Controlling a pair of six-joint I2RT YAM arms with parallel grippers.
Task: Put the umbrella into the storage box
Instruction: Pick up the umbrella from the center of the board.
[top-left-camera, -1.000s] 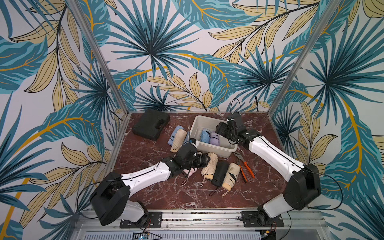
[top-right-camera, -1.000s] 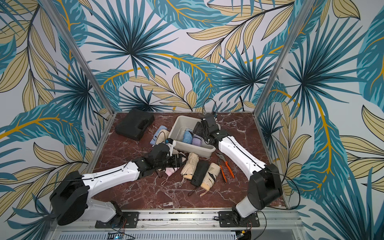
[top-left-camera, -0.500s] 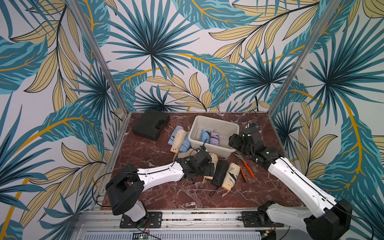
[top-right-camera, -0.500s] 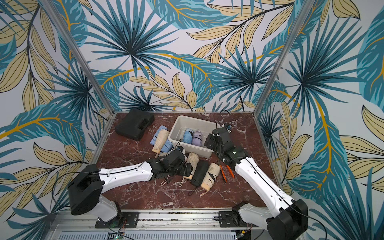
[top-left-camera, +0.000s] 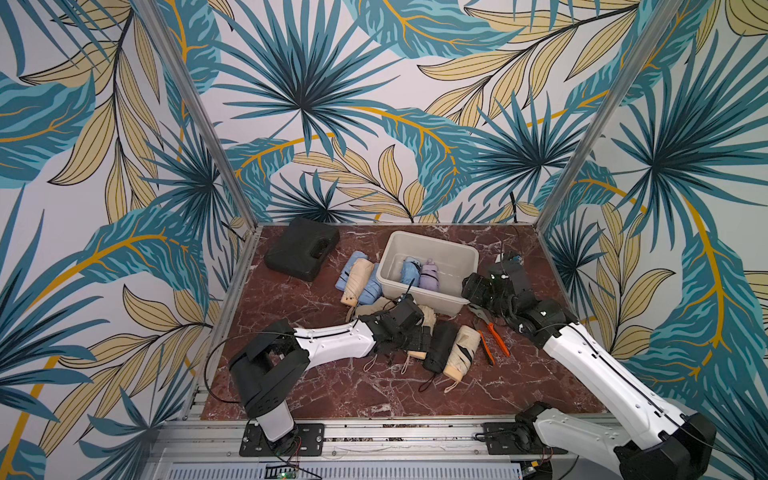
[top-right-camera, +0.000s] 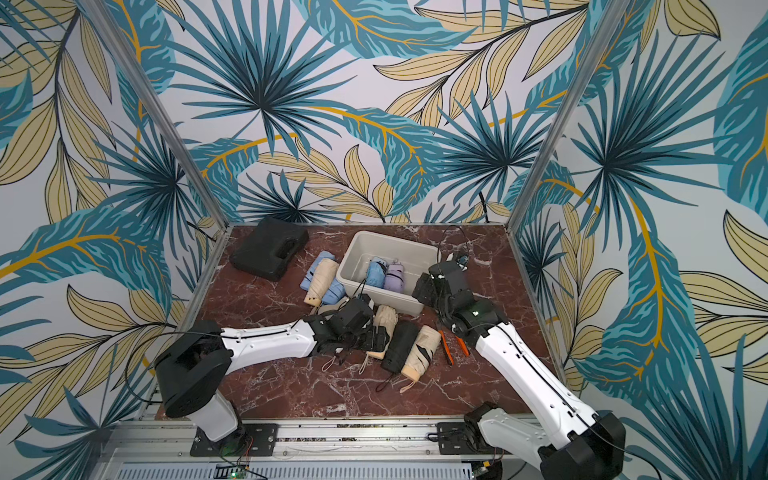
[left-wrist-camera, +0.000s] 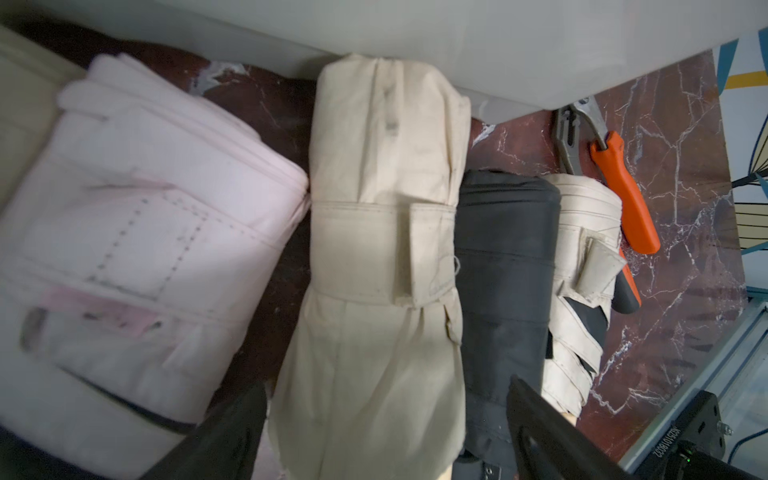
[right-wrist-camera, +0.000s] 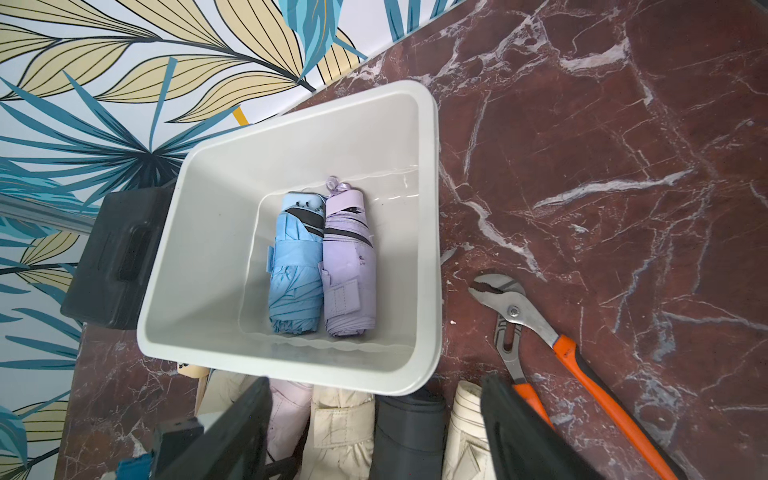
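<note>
Black case (top-left-camera: 301, 253): lying at the far left of the table, taking no part.
Left gripper (left-wrist-camera: 386, 384): jaws standing wide and empty, straddling the near end of the cream umbrella (left-wrist-camera: 382, 232).
Cream umbrella: lying on the table, not yet in the box, its far end pressing against the storage box (top-left-camera: 432, 299) wall.
Neighbours: pink umbrella (left-wrist-camera: 137, 232) lying just beside it; black umbrella (left-wrist-camera: 503, 266) touching its other flank.
Storage box: holding a blue umbrella (right-wrist-camera: 296, 274) and a lilac umbrella (right-wrist-camera: 347, 266) side by side, with room remaining.
Right gripper (right-wrist-camera: 376, 382): jaws parted and empty, hovering near the box's corner.
Pliers (top-left-camera: 492, 336): lying beside the row.
Risk one: a finger is likely pinching the black umbrella's cloth too, dragging both.
Risk two: soft fabric slipping; the far end catching the rim and shoving the box.
Risk three: the arms crowding over the box.
</note>
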